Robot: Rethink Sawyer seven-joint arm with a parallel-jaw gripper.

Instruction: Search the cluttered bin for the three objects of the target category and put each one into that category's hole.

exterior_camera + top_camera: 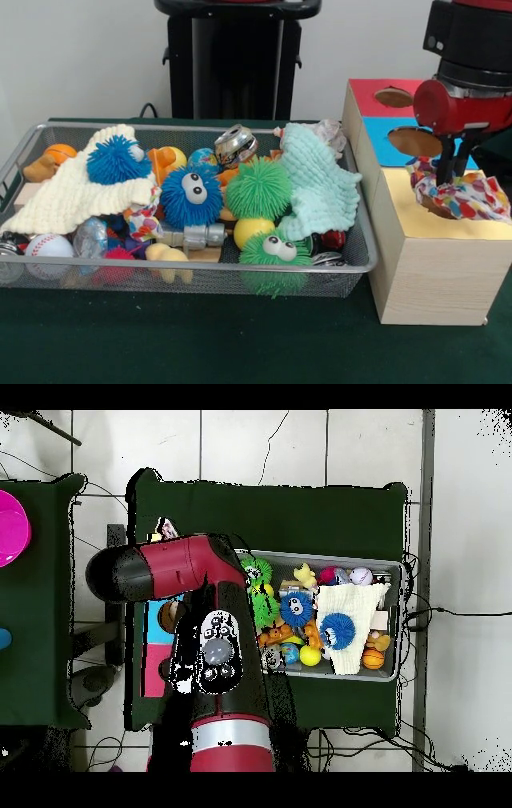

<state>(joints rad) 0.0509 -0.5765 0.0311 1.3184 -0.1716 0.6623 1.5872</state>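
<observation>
Right now we see the gripper hanging over the yellow face of the wooden box, its dark fingers pinching the polka-dot wrapper. That wrapper bunches up directly beneath the fingers and spreads across the yellow panel, covering the hole, so we cannot tell how far it has gone in. Just behind the gripper lie the blue face with its round opening and, beyond that, the red face with another. Off to the side of the gripper, well apart, sits the wire bin, crowded with toys. Nearest its front rim is a green spiky ball with eyes, then a blue one, a mint cloth and a cream cloth. A shiny wrapper rests near the bin's far rim. From overhead the red arm hides most of the box's yellow face.
</observation>
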